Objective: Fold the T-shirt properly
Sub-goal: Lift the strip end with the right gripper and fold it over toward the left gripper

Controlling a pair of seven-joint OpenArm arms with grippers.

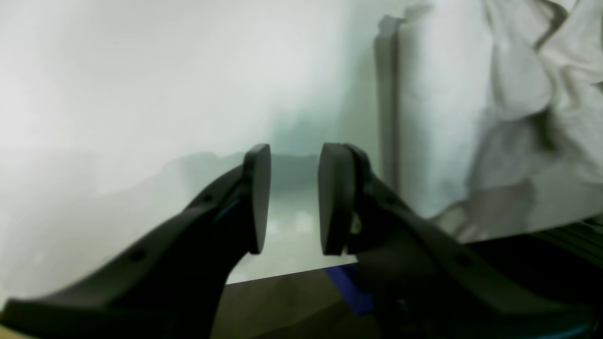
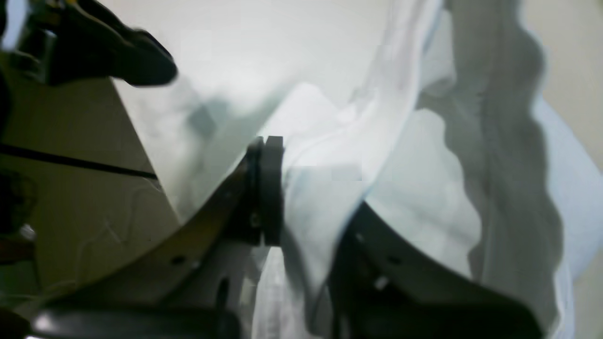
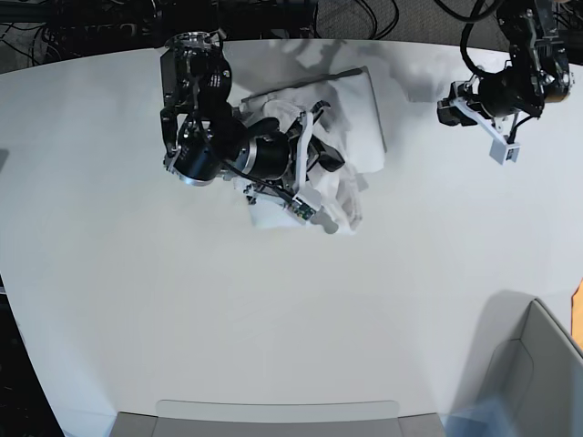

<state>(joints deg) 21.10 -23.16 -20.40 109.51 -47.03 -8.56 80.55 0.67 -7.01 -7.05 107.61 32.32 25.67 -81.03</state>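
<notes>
Item 1. Right arm (image 3: 219, 137), at about 10 o'clock from the middle of the base view. Its fingers (image 2: 282, 188) are pinched closed on a bunched fold of the T-shirt, and cloth drapes over and beside one finger in the wrist view. Probable purpose: to carry that layer across the garment for a fold.

Item 2. T-shirt (image 3: 351, 118), white and wrinkled, at about 12 o'clock on the white surface (image 3: 273, 319). The far part lies as a flat, squared panel; the near part is crumpled under and around the right arm. The fold appears begun, not finished.

Item 3. Left arm (image 3: 496, 91), at about 2 o'clock, well apart from the garment. Its fingers (image 1: 294, 197) stand parted with bare surface showing between them, holding nothing. Likely parked clear so the right arm can work unhindered; the shirt's straight edge shows at the right of its wrist view.
</notes>
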